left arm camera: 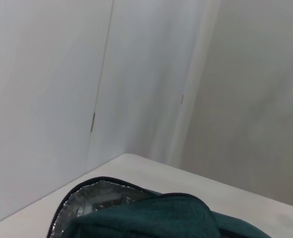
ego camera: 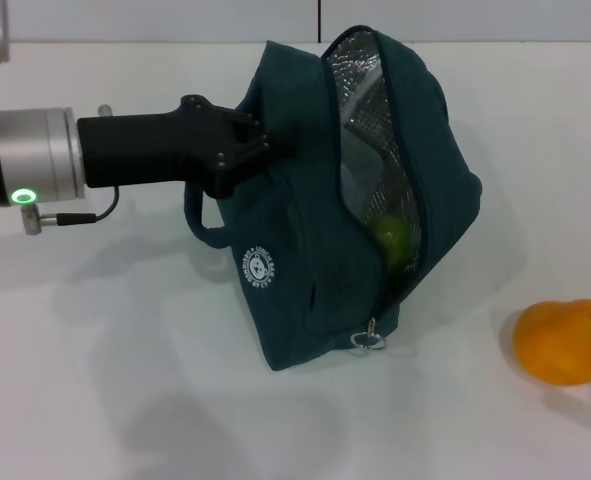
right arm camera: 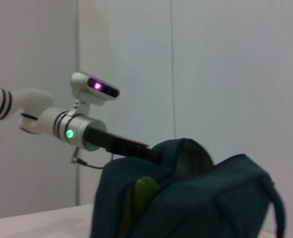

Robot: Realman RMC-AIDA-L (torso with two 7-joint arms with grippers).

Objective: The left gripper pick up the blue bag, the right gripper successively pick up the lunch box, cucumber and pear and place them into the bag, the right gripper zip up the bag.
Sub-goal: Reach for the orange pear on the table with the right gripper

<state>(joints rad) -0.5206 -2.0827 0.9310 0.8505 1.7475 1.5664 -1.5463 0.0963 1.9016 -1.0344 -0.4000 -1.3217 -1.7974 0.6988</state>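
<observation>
You can see 1 round white logo [ego camera: 258, 268] on the blue bag [ego camera: 295, 300], lower centre of the head view; its lettering can't be read.

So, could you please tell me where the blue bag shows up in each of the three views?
Head view: the blue bag fills the centre, gaping open, held by the left tool.
Left wrist view: only its open top shows, at the lower edge.
Right wrist view: lower middle.
Shared landmark: the silver foil lining.
</observation>
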